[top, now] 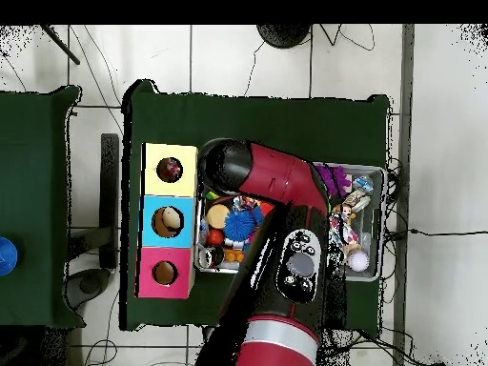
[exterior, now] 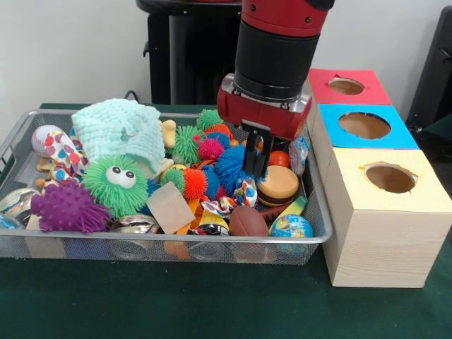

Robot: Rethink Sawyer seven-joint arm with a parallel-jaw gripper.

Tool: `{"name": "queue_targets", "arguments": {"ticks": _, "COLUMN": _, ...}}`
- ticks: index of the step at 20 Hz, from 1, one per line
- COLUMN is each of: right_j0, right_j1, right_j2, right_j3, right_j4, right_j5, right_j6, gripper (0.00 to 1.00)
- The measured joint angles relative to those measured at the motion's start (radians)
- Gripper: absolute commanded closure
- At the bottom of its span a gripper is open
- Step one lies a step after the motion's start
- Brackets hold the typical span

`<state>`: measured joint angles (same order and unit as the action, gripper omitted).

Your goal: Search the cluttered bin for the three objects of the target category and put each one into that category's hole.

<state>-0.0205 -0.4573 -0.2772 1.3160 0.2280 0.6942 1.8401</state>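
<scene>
While the arm (exterior: 279,49) drops from the top centre of the front view, its claw (exterior: 256,159) hangs low over the right half of the bin (exterior: 28,244). Dark fingers sit close together; whether they pinch anything, cannot tell. A blue pom-pom (exterior: 229,164) lies just left of the tips, a toy burger (exterior: 277,185) just right.

Bin sits at frame left and centre on the green surface (exterior: 176,304), packed with toys. One dotted white cloth (exterior: 60,150) lies at the bin's left end, beside a mint knit cloth (exterior: 121,127). Another patterned cloth piece (exterior: 246,192) lies just under the claw, touching the burger. A third not made out.

Three boxes stand right of the bin. Yellow box (exterior: 388,219) nearest the camera, its hole (exterior: 390,178) open and dark. Blue box (exterior: 367,127) behind it, red box (exterior: 346,86) farthest.

Overhead: arm (top: 281,181) covers most of the bin (top: 379,224); yellow hole (top: 170,170) at frame left.
</scene>
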Motion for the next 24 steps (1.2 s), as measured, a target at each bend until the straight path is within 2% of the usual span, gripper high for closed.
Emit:
{"name": "queue_targets", "arguments": {"ticks": 15, "right_j0": -0.004, "right_j1": 0.002, "right_j2": 0.02, "right_j3": 0.013, "right_j4": -0.005, "right_j5": 0.0, "right_j6": 0.0, "gripper": 1.0}}
{"name": "queue_targets", "arguments": {"ticks": 24, "right_j0": -0.025, "right_j1": 0.019, "right_j2": 0.039, "right_j3": 0.018, "right_j4": -0.074, "right_j5": -0.012, "right_j6": 0.0, "gripper": 1.0}}
